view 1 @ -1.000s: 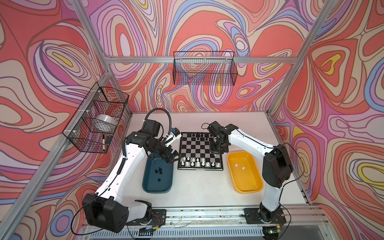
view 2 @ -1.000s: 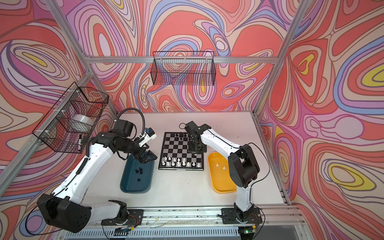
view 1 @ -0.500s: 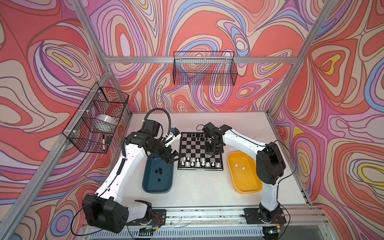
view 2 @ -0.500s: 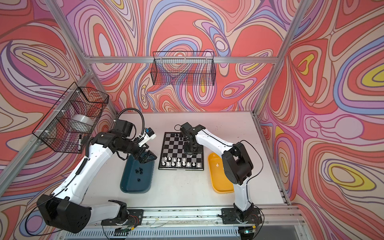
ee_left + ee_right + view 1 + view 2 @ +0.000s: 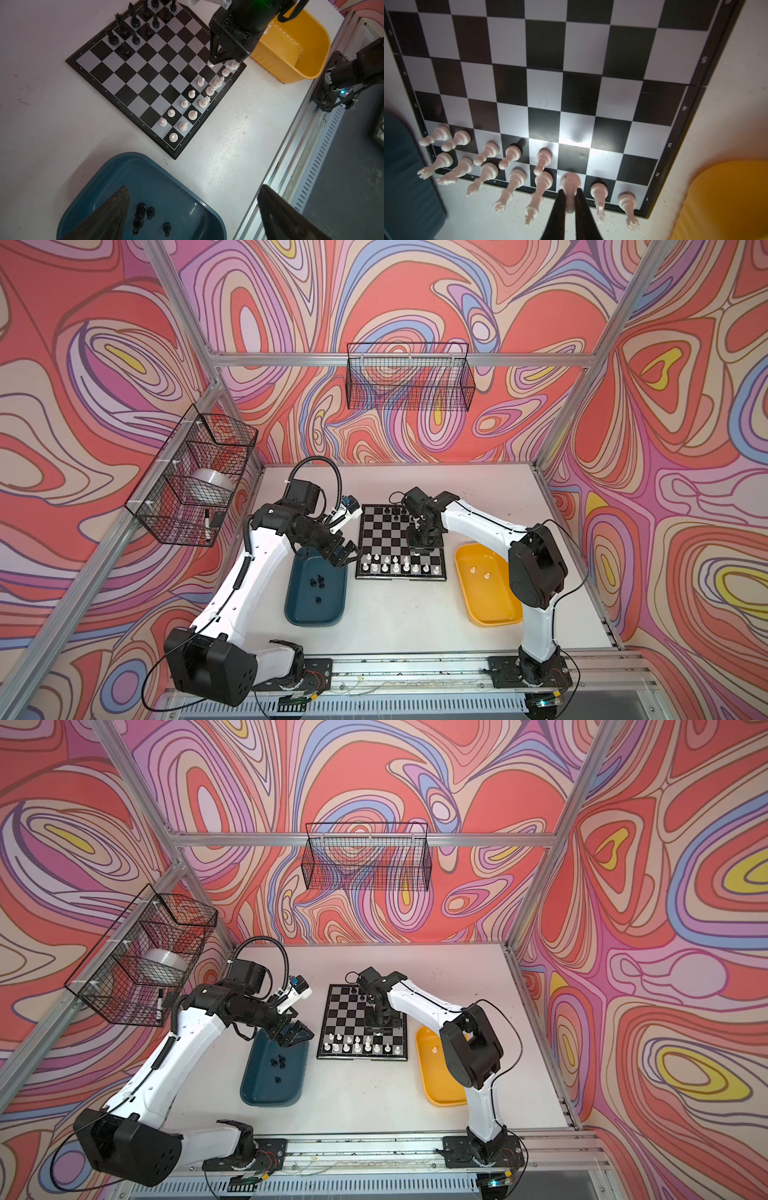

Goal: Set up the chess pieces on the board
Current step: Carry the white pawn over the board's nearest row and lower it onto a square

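Right, both top views first. The board lies flat on the table, between the teal tray on the left and the yellow tray on the right. White pieces fill the two near ranks in part. Black pieces stand along the far edge. I have the left gripper hanging over the far end of the teal tray, spread wide and empty. The right gripper points down over the board's near right part, just behind the white rows. The other eye gives the same layout: board, left gripper, right gripper.

Left wrist view: both fingers are well apart with nothing between them. The spare black pieces lie in the teal tray below. Across the board, the right gripper pinches a white chessman beside the row of white pawns.

Right wrist view: the right gripper is clamped on the white chessman, with both fingers pressed against its stem. Its base sits over a light square near the board's edge, among the white pieces. I cannot tell whether the base touches the board.
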{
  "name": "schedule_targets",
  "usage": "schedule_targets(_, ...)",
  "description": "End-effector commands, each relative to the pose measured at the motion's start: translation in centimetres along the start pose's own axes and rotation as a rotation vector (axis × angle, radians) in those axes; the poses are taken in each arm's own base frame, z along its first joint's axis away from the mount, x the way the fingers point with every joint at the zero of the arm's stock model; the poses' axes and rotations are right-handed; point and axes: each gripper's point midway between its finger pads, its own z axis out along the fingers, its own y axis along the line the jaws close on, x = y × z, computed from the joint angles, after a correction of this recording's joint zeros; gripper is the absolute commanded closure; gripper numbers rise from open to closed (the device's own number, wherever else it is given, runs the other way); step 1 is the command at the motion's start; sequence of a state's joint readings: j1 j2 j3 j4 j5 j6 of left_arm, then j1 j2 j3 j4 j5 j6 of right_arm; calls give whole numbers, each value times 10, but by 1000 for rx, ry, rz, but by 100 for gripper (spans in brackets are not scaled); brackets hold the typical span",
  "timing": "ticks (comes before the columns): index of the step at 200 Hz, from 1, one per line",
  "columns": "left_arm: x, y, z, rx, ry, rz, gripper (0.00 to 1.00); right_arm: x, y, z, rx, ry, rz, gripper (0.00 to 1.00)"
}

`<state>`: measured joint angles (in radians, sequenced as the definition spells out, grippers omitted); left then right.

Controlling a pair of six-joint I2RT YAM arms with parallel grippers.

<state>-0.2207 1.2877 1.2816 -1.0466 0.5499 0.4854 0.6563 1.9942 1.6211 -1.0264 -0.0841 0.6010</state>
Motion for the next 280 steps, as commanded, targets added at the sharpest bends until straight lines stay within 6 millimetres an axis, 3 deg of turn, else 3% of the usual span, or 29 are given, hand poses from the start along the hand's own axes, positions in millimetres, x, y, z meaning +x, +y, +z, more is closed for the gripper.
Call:
schedule_targets(1,2,-4,-3,12,-14,0,3,3,2,12,5,22,-11,91)
schedule_targets(167,1,-5,-3,16,-20,4,3,15,2,31,17,75,-19,90)
schedule_targets(280,3,-5,-3,13,-15,3,3,12,0,38,35,78,-23,88)
